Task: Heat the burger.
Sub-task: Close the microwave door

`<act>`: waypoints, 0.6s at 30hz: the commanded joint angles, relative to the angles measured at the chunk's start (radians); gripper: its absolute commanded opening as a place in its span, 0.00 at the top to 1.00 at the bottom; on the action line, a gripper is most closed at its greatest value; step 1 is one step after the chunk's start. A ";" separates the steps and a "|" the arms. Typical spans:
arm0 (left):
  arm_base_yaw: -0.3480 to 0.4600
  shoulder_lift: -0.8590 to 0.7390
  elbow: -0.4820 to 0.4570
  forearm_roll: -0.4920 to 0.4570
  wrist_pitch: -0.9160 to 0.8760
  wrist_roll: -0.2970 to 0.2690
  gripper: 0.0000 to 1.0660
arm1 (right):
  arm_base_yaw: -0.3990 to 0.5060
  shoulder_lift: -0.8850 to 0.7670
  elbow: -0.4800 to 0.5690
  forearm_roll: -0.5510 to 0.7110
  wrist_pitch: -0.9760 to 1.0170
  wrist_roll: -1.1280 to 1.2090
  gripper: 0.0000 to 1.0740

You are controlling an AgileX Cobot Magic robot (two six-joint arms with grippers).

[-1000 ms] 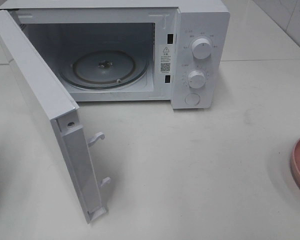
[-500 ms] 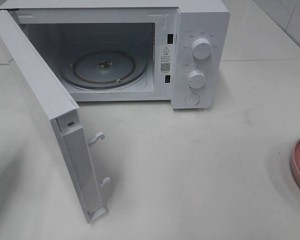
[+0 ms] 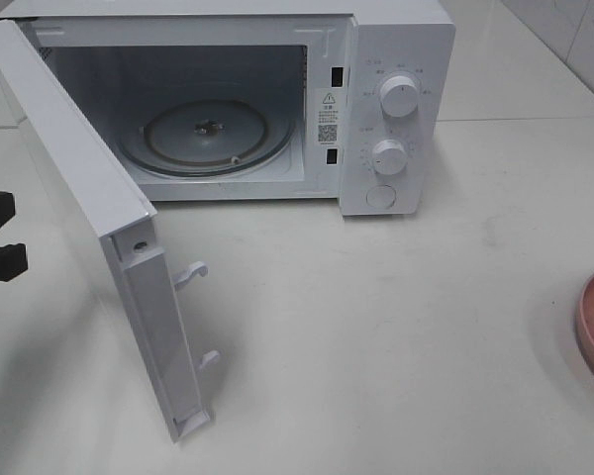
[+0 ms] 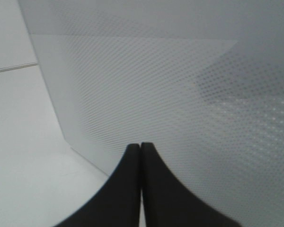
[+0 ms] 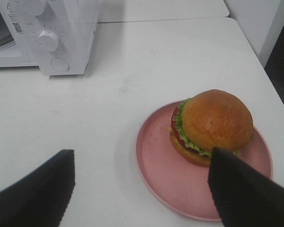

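Exterior high view: left end effector [image 3: 0, 236], jaws closed, has newly appeared at nine o'clock behind the open microwave door [image 3: 99, 213]; right end effector [image 5: 141, 187] out of view, wide open short of the burger [image 5: 212, 126], loading pending.

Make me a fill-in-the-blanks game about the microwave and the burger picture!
1. The microwave door is ____.
2. The burger sits on a plate that is coloured ____.
3. The glass turntable inside the microwave has ____ on it.
4. The right tool has its two fingers standing ____, with nothing between them.

Missing words: open; pink; nothing; apart
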 commanded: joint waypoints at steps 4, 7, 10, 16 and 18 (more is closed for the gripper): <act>-0.096 0.061 -0.059 -0.041 -0.052 0.006 1.00 | -0.010 -0.027 0.003 0.002 -0.002 -0.015 0.30; -0.124 0.085 -0.088 -0.067 -0.051 0.010 1.00 | -0.010 -0.027 0.003 0.002 -0.002 -0.015 0.30; -0.155 0.110 -0.120 -0.092 -0.053 0.022 1.00 | -0.010 -0.027 0.003 0.002 -0.002 -0.015 0.30; -0.220 0.160 -0.182 -0.136 -0.048 0.051 1.00 | -0.010 -0.027 0.003 0.002 -0.002 -0.015 0.30; -0.258 0.195 -0.225 -0.159 -0.044 0.052 1.00 | -0.010 -0.027 0.003 0.002 -0.002 -0.015 0.30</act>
